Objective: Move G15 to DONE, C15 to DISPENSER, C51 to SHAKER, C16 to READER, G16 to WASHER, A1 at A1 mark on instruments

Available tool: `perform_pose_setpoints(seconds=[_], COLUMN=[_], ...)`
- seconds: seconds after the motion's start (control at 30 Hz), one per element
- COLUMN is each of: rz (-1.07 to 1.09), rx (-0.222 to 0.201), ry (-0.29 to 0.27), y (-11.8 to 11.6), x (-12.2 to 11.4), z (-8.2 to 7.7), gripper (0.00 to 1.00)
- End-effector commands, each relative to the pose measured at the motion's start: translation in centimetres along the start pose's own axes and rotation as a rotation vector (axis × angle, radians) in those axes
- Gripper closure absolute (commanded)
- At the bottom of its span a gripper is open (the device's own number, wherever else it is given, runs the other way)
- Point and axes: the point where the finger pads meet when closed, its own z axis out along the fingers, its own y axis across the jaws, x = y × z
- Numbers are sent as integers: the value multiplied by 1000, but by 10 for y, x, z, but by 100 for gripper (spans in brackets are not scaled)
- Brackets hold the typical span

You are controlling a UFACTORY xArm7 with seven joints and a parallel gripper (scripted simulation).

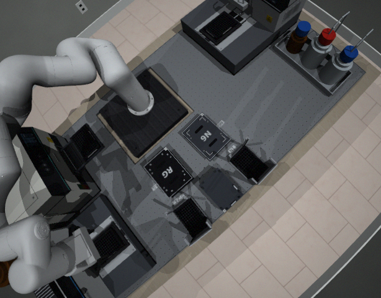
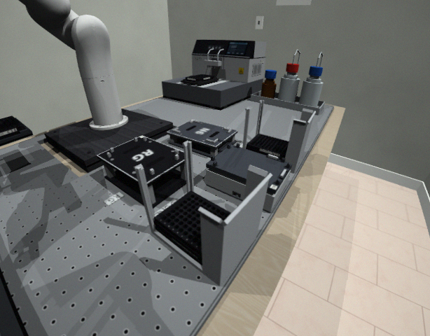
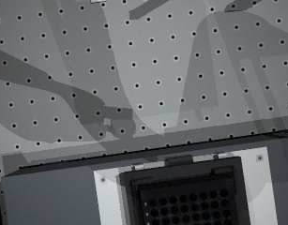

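Observation:
My gripper (image 1: 87, 251) hovers over the dispenser housing at the deck's lower left, open and empty. Its fingers are outside the wrist view. A black well plate (image 1: 109, 243) sits on the dispenser's pale nest just beside it, and its near end fills the bottom of the wrist view (image 3: 186, 197). Another black plate (image 1: 85, 143) lies on the reader's drawer at the left. A third (image 1: 219, 27) sits on the washer at the top. The shaker's (image 1: 220, 189) grey platform carries no plate. The DONE rack (image 1: 192, 218) and the IN rack (image 1: 248, 162) each hold black plates.
Nests RG (image 1: 167, 172) and N6 (image 1: 205, 136) stand bare mid-deck. The arm's base (image 1: 139, 107) stands on a black pad behind them. Three capped bottles (image 1: 322, 53) sit in a tray at the top right. The racks' tall walls and posts (image 2: 226, 231) rise near the front edge.

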Motion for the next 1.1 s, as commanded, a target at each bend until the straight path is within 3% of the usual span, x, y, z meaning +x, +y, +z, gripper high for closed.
perform_pose_setpoints(seconds=[0.0, 0.5, 1.07], rz=[-134, -134, -134], rx=[-2, -2, -2], ry=[-1, -1, -1], y=[4, 12, 12], x=[-15, -57, -57], z=[-3, -3, -3], gripper=[0, 0, 0])
